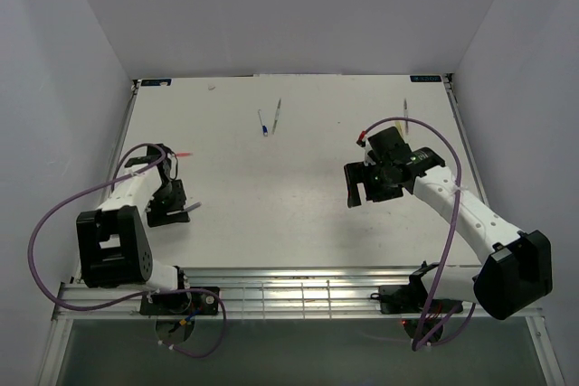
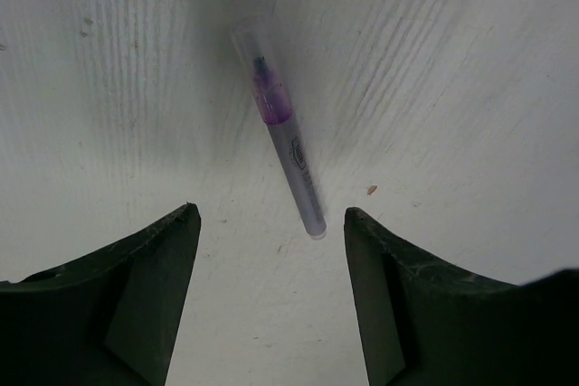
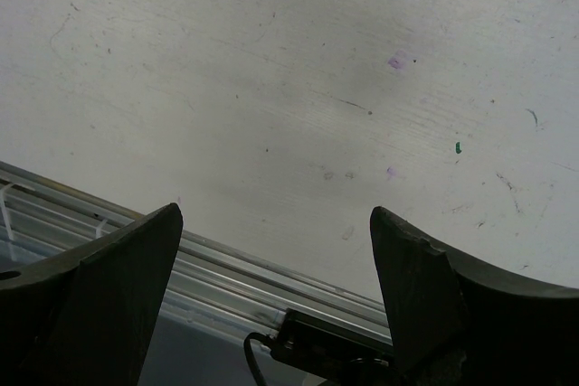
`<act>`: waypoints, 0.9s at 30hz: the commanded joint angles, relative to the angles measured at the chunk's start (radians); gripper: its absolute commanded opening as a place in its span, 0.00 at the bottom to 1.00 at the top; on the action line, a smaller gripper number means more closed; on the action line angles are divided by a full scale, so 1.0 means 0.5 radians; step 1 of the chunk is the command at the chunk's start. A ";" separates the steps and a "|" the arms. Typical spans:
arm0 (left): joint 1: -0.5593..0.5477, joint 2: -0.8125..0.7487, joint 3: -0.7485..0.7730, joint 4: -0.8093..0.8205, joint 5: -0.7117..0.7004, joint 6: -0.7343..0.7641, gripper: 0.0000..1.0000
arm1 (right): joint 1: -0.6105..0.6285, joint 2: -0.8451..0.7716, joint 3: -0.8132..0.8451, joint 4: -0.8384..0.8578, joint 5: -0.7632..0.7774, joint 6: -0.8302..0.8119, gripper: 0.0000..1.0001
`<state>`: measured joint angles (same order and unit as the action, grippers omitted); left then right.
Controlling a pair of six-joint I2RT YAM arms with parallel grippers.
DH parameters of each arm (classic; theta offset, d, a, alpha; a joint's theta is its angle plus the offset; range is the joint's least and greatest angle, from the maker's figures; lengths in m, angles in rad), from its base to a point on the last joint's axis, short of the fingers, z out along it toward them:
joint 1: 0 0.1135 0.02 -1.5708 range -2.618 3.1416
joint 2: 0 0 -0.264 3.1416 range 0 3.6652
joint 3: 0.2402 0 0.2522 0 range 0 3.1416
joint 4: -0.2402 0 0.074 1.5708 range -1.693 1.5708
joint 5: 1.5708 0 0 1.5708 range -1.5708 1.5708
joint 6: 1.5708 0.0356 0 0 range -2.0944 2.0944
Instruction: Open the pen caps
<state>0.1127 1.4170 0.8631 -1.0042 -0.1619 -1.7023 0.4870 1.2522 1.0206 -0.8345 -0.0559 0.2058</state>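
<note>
A purple pen (image 2: 291,155) lies on the white table (image 2: 470,88). Its cap (image 2: 262,70) is on the far end, a clear tube over the dark tip with a purple collar. My left gripper (image 2: 271,212) is open just above the table, and the pen's grey rear end lies between the fingertips, touching neither. In the top view the left gripper (image 1: 174,212) is at the left, with that pen (image 1: 191,209) poking out to its right. My right gripper (image 3: 276,212) is open and empty, over bare table near the front rail; in the top view this gripper (image 1: 354,185) is right of centre.
A red pen (image 1: 181,155) lies just behind the left arm. A blue pen (image 1: 262,124) and a green pen (image 1: 278,115) lie at the back centre, and a yellow pen (image 1: 406,115) at the back right. A metal rail (image 3: 226,268) runs along the front edge.
</note>
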 commanded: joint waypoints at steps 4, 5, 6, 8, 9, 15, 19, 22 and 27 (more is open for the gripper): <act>0.029 0.077 0.007 0.137 0.057 -0.206 0.75 | 0.014 0.027 -0.013 0.046 0.004 -0.034 0.90; 0.029 0.102 0.001 0.146 0.072 -0.215 0.75 | 0.011 0.027 -0.019 0.052 0.007 -0.034 0.90; 0.032 0.111 -0.014 0.155 0.078 -0.216 0.75 | 0.011 0.024 -0.023 0.055 0.010 -0.037 0.90; 0.035 0.133 -0.026 0.171 0.078 -0.219 0.75 | 0.011 0.036 -0.032 0.055 0.020 -0.037 0.90; 0.035 0.148 -0.033 0.180 0.078 -0.231 0.75 | 0.011 0.039 -0.035 0.052 0.023 -0.037 0.90; 0.041 0.221 -0.045 0.229 0.060 -0.164 0.61 | 0.011 0.042 -0.044 0.049 0.047 -0.037 0.90; 0.041 0.219 -0.088 0.226 0.048 -0.145 0.50 | 0.011 0.042 -0.038 0.046 0.050 -0.034 0.90; 0.048 0.222 -0.131 0.241 0.054 -0.096 0.35 | 0.014 0.030 -0.038 0.043 0.053 -0.034 0.90; 0.048 0.209 -0.159 0.278 0.109 0.017 0.17 | 0.011 0.024 -0.029 0.012 0.066 -0.025 0.90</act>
<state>0.1307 1.5181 0.8173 -0.8963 -0.1139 -1.7390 0.4870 1.2709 1.0004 -0.8280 -0.0326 0.1986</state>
